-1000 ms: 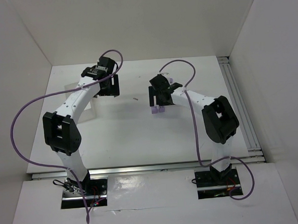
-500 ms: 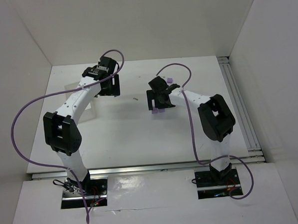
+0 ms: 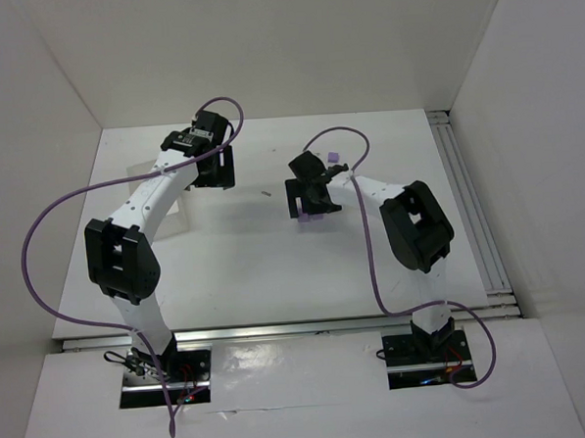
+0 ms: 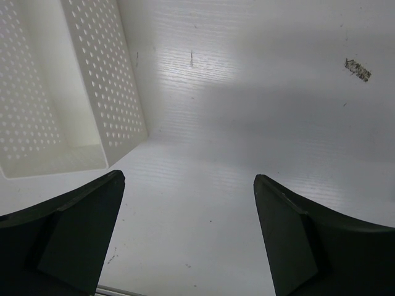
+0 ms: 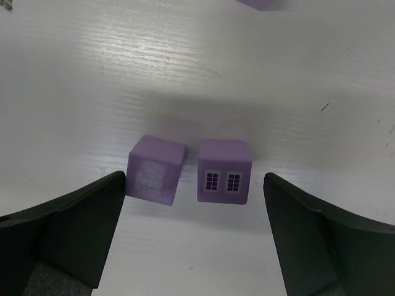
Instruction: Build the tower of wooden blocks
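Two small light-purple blocks sit side by side on the white table (image 5: 321,55), a slim gap between them, in the middle of the right wrist view. The right-hand cube (image 5: 224,171) stands square and carries two tiny dark paned windows printed on its near face. The left-hand cube (image 5: 155,169) is turned slightly and shows a pale, scuffed patch on its face. Both have softly rounded edges and a matte finish. A third purple block (image 5: 262,3) is cut off by the top edge of the frame. The right gripper (image 5: 194,185) hangs over the pair with its dark fingers spread wide to either side, touching neither.

The table surface shows a fine streaked grain. In the left wrist view, the left gripper (image 4: 188,185) also has its fingers spread wide, over bare table. A white tray (image 4: 105,92) with walls perforated in rows of small holes fills the upper left of that frame; only a corner of its smooth floor shows, so its contents are hard to judge.
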Tool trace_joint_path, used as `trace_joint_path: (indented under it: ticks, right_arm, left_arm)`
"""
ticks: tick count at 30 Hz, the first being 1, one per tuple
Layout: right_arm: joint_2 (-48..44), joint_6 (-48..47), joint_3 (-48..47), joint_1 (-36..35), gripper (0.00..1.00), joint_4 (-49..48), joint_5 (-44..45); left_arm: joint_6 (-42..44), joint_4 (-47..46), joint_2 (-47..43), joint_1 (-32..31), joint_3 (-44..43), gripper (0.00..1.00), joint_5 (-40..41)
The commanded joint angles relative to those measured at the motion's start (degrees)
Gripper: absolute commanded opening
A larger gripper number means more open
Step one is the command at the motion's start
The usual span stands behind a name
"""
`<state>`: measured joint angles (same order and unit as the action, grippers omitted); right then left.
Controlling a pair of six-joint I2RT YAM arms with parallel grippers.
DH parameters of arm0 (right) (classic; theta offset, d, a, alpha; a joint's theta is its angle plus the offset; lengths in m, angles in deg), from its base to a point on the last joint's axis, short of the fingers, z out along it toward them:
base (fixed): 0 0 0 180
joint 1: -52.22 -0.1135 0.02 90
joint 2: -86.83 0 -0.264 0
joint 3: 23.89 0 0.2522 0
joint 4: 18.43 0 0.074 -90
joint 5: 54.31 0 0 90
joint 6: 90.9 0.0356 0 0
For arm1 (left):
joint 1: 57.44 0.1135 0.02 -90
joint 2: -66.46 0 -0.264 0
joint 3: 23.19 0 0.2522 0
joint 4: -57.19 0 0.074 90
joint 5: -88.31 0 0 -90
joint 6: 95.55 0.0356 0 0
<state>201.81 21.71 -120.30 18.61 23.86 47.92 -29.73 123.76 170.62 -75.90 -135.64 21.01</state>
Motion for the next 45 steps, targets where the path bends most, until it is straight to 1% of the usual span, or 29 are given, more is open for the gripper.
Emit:
trace_joint_path:
  ticks: [1,3,4,5,10,11,13,15,26,29,33,36,38,40,45]
  right_arm:
    - [0.7,-0.8,-3.4,-0.5,0.99,-0.2,1.0]
    - [0.7,-0.8,-3.9,-1.0,0.98,-0.2,1.5]
    - [1.2,-0.8,-3.9,-1.0,0.95,-0.2,1.5]
    - [1.2,-0.8,-3.9,-1.0,0.94,-0.2,1.5]
    - [1.2,-0.8,-3.9,-1.0,0.86,-0.2,2.0]
    - [1.2,-0.8,-3.9,-1.0,0.83,-0.2,2.0]
    - [1.2,-0.3,-3.9,-1.0,0.82,-0.2,2.0]
    - [1.2,-0.3,-3.9,-1.0,0.80,0.3,2.5]
    - [1.2,0.2,-3.4,-1.6,0.80,0.3,3.1]
    - [1.2,0.8,-3.9,-1.6,0.78,0.8,3.1]
    - [1.2,0.8,-3.9,-1.6,0.71,0.8,3.6]
    - [1.2,1.3,-3.9,-1.6,0.70,0.8,3.6]
    - [1.2,1.8,-3.9,-1.6,0.66,1.3,4.2]
    - [1.2,2.3,-3.9,-1.6,0.64,1.3,4.8]
    - [1.2,3.0,-3.9,-1.6,0.64,1.9,5.3]
  left_arm:
    - [-0.4,0.6,0.1,-0.2,-1.6,0.99,1.1]
    - [-0.4,0.6,0.1,-0.2,-1.6,0.99,1.1]
    - [-0.4,0.6,0.1,-0.2,-1.6,0.99,1.1]
    - [-0.4,0.6,0.1,-0.2,-1.6,0.99,1.1]
    - [-0.4,0.6,0.1,-0.2,-1.6,0.99,1.1]
    - [-0.4,0.6,0.1,-0.2,-1.6,0.99,1.1]
    - [-0.4,0.6,0.1,-0.2,-1.6,0.99,1.1]
    - [-0.4,0.6,0.1,-0.2,-1.6,0.99,1.1]
    - [0.1,0.6,0.1,-0.2,-1.6,0.99,1.1]
    - [0.1,0.6,0.1,-0.2,-1.6,0.99,1.1]
    - [0.1,0.6,0.1,-0.2,-1.6,0.99,1.1]
    - [0.1,0.6,0.1,-0.2,-1.6,0.99,1.1]
    - [0.1,0.6,0.1,-0.2,-1.6,0.99,1.1]
    - [0.1,0.6,0.6,-0.2,-1.6,0.99,1.1]
    - [0.1,0.6,0.6,-0.2,-1.6,0.99,1.1]
